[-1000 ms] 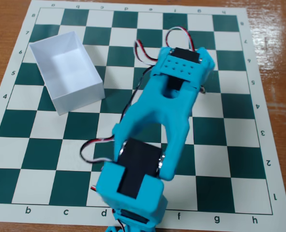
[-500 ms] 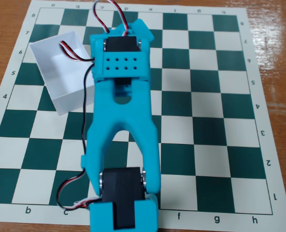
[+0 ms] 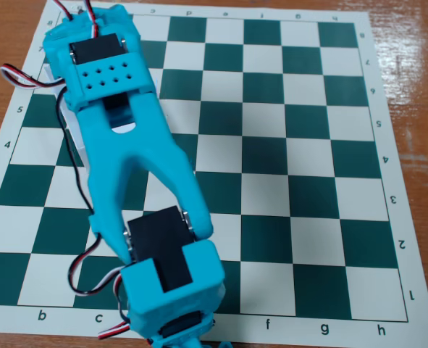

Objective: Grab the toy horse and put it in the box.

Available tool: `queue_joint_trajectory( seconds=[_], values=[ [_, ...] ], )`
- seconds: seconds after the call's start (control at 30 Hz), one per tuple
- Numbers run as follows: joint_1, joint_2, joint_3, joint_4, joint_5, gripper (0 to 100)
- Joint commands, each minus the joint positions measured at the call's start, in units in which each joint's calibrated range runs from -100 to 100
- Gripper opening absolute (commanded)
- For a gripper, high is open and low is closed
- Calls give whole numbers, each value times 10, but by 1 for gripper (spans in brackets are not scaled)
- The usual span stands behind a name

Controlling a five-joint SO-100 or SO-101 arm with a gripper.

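Fixed view: turquoise plastic arm (image 3: 127, 181) stretches over the white open-topped box (image 3: 74, 138), hiding nearly all of it; contents unseen. Gripper fingers hidden, state undeterminable. Toy horse not visible. Green-and-white chessboard mat (image 3: 293, 181) underneath.

Fixed view count: one turquoise arm (image 3: 127, 167); one chessboard mat (image 3: 293, 167); one white box (image 3: 74, 134), mostly hidden beneath the arm; one wooden table (image 3: 416, 87).

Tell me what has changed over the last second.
The turquoise arm swung leftward in the fixed view, from the board's middle to over the white box, now almost fully covered. Its end effector and the toy horse stay hidden throughout. The chessboard has not moved.
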Motion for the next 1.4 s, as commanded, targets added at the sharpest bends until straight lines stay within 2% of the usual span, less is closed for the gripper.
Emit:
queue_joint_trajectory(
  seconds=[0.0, 0.17, 0.3, 0.5, 0.63, 0.83, 1.13, 1.37],
  values=[
    [-19, 26, 2, -37, -8, 0],
    [-22, 108, 1, -126, -9, 0],
    [-20, 170, -30, -148, -13, 0],
    [-19, 209, -45, -145, -23, 0],
    [-19, 210, -36, -121, -31, 6],
    [-13, 217, -33, -81, -42, 7],
    [1, 221, 17, -79, -55, 12],
    [23, 171, 30, -76, -48, 14]
  ],
)
